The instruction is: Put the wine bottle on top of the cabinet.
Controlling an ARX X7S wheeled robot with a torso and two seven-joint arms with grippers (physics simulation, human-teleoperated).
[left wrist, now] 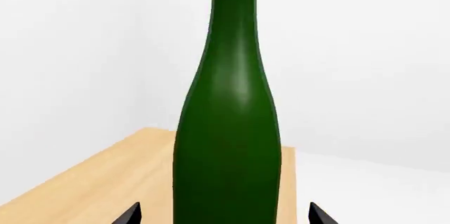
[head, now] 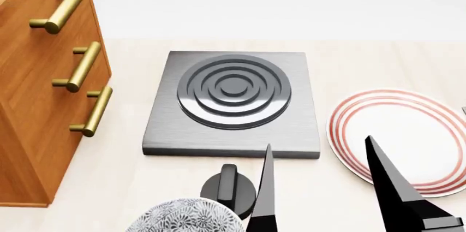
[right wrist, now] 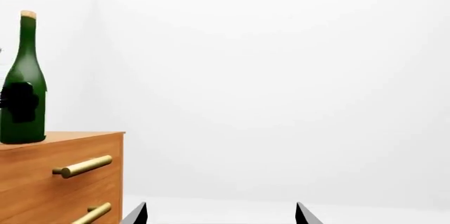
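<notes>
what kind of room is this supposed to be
Most likely a simulated kitchen worktop. A square grey hob with concentric rings sits on the pale counter, a red-ringed plate lies beside it, and a wine bottle stands upright on the wooden cabinet.

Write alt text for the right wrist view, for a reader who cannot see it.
A dark green wine bottle with a tan cork stands upright on top of an orange-brown wooden cabinet with brass bar handles, against a plain white background. A dark shape covers part of the bottle's body. The two black fingertips of the right pincer frame the near edge, apart and holding nothing.
</notes>
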